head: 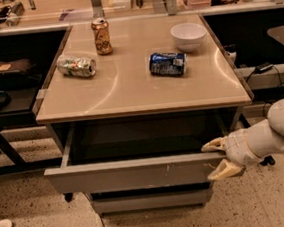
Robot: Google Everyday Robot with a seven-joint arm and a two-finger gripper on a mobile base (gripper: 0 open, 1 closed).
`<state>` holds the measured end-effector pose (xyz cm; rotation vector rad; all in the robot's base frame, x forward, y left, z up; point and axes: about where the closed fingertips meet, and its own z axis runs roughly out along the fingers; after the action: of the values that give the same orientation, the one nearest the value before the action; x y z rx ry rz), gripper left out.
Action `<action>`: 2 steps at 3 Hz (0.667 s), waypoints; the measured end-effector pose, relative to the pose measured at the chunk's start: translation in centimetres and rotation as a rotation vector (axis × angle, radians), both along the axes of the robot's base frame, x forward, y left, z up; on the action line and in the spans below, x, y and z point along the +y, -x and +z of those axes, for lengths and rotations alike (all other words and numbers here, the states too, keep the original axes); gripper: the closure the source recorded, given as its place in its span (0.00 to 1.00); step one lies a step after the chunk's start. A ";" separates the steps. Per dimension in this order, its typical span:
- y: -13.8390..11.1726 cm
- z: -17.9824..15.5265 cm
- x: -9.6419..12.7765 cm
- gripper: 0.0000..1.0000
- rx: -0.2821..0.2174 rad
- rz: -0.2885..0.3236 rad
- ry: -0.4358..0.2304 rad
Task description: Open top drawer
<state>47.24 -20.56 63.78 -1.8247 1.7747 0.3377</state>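
Note:
The top drawer [133, 174] is a wide grey handleless front with small white scratch marks right of centre. It stands pulled out from under the beige tabletop [140, 93], and its dark boxy interior shows. My gripper [217, 157] is at the drawer's right front corner. Its two tan fingertips [211, 146] straddle the top edge of the front, one above and one below. The white arm comes in from the right edge.
On the tabletop lie a crushed green can [76, 65], an upright orange can [101, 36], a blue can on its side [167, 64] and a white bowl [188, 34]. A narrower drawer front [150, 200] sits below. Dark shelves stand on both sides.

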 end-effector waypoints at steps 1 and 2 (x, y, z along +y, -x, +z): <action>6.1 0.2 -1.3 0.16 0.040 0.050 0.010; 11.9 0.5 -3.0 0.39 0.064 0.084 0.031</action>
<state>35.37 -23.58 64.24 -1.9343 1.7581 0.4069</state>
